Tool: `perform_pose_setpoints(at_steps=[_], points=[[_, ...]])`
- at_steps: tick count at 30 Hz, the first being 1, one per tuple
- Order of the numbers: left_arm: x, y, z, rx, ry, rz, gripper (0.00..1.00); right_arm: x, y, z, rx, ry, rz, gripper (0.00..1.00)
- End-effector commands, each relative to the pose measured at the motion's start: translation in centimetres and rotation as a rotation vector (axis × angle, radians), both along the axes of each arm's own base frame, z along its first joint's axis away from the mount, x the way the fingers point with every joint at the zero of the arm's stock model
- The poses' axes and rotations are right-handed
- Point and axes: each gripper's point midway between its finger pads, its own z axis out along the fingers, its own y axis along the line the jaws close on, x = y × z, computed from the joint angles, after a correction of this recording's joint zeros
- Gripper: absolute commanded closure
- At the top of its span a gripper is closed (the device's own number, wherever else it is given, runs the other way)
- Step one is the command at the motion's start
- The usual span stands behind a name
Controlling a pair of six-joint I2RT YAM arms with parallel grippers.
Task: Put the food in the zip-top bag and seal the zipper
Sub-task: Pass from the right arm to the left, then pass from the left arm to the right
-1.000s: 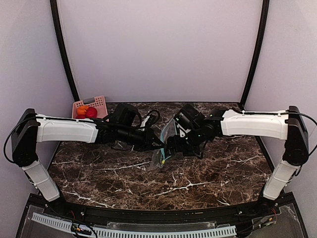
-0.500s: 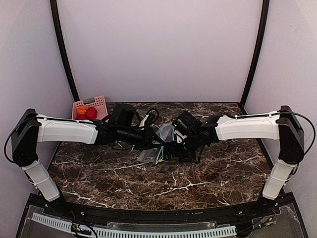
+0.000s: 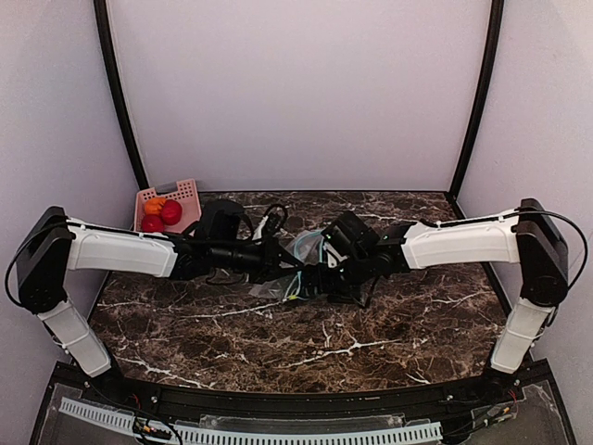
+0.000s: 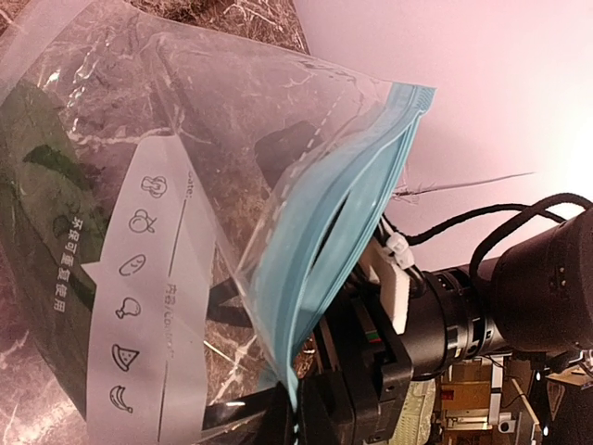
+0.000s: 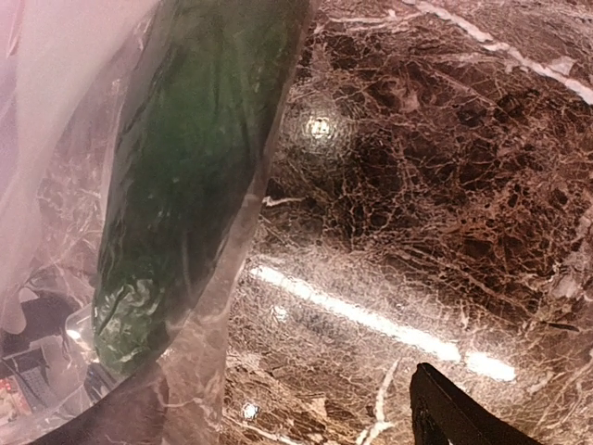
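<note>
Zip-top bag [image 4: 213,139] is clear crinkled plastic with teal zipper [image 4: 296,297].

— Where was the zip-top bag [image 3: 301,266]?
— Mid-tabletop [image 3: 371,334], crumpled. It was clear plastic with a white label [image 4: 139,306] of small food icons.
— And the zipper [image 4: 320,250]?
— It was a teal-blue strip along one edge. Its two layers stood parted in the middle, so the mouth gaped.
— Was anything inside?
— One long dark-green piece [image 5: 185,176] lay against the plastic wall.
— And the rest of the food [image 3: 170,211]?
— Small round pieces, red ones and an orange one, were bunched together in the pink basket [image 3: 190,195] at the far left corner, well apart from the bag.
</note>
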Motion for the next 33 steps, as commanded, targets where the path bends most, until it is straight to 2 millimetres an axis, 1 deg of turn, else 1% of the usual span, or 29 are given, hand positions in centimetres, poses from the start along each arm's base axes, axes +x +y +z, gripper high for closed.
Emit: perform_pose_setpoints(at_steps=[1,3,4,5,6,7,8,9,10,11,14,15,16,17,19,20,23,25,26,29,33], points=[[-2.4,-0.8,3.6,-0.112,-0.021,-0.093,0.99,2.8,1.5,2.3,0.133,-0.093,-0.073,0.12],[-2.4,-0.6,3.3,-0.084,-0.034,-0.090,0.99,2.9,1.3,2.9,0.135,-0.108,-0.087,0.15],[-2.4,-0.2,2.8,-0.051,-0.026,-0.083,0.99,3.0,1.0,3.2,0.132,-0.117,-0.097,0.16],[-2.0,0.0,2.8,-0.025,-0.062,-0.070,0.99,3.0,0.6,3.5,0.121,-0.128,-0.108,0.17],[-2.1,0.7,1.6,0.036,-0.039,-0.059,0.99,2.9,0.2,3.8,0.116,-0.134,-0.112,0.18],[-1.4,1.0,1.7,0.076,-0.087,-0.035,0.99,3.0,-0.3,4.1,0.105,-0.146,-0.121,0.18],[-1.6,1.8,0.3,0.149,-0.062,-0.030,0.99,2.9,-0.7,4.4,0.101,-0.156,-0.126,0.18],[-1.3,2.5,-0.3,0.212,-0.075,-0.017,0.99,2.8,-1.1,4.9,0.100,-0.167,-0.128,0.17],[-1.1,2.7,-0.4,0.233,-0.082,-0.012,0.99,2.8,-1.5,5.4,0.097,-0.180,-0.133,0.16],[-1.1,3.1,-1.0,0.264,-0.083,-0.008,0.99,2.7,-1.9,5.6,0.090,-0.186,-0.139,0.16],[-1.1,3.0,-1.2,0.266,-0.080,-0.011,0.99,2.4,-2.5,6.5,0.090,-0.201,-0.137,0.16],[-1.1,2.8,-1.1,0.253,-0.075,-0.014,0.99,2.6,-2.8,6.5,0.077,-0.214,-0.149,0.17],[-1.1,2.6,-1.1,0.247,-0.071,-0.016,0.99,2.6,-2.9,6.6,0.073,-0.217,-0.150,0.18],[-1.1,2.4,-0.9,0.233,-0.070,-0.015,0.99,2.7,-3.0,6.6,0.064,-0.216,-0.150,0.22],[-1.0,2.3,-0.7,0.222,-0.070,-0.014,0.99,2.6,-3.0,6.0,0.045,-0.206,-0.143,0.33],[-1.0,2.2,-0.7,0.219,-0.069,-0.014,0.99,2.5,-2.9,5.8,0.041,-0.202,-0.139,0.38],[-1.0,2.1,-0.5,0.208,-0.065,-0.015,0.99,2.4,-2.4,5.3,0.038,-0.190,-0.119,0.46],[-1.0,2.1,-0.6,0.207,-0.062,-0.016,0.99,2.3,-2.0,5.5,0.046,-0.186,-0.104,0.47],[-1.0,2.1,-0.6,0.207,-0.058,-0.015,0.99,2.1,-1.6,5.9,0.060,-0.185,-0.092,0.46],[-1.0,2.1,-0.6,0.207,-0.058,-0.013,0.99,2.1,-1.0,7.4,0.090,-0.206,-0.082,0.42],[-1.0,2.1,-0.5,0.206,-0.059,-0.011,0.99,2.1,-0.4,9.9,0.137,-0.247,-0.068,0.40]])
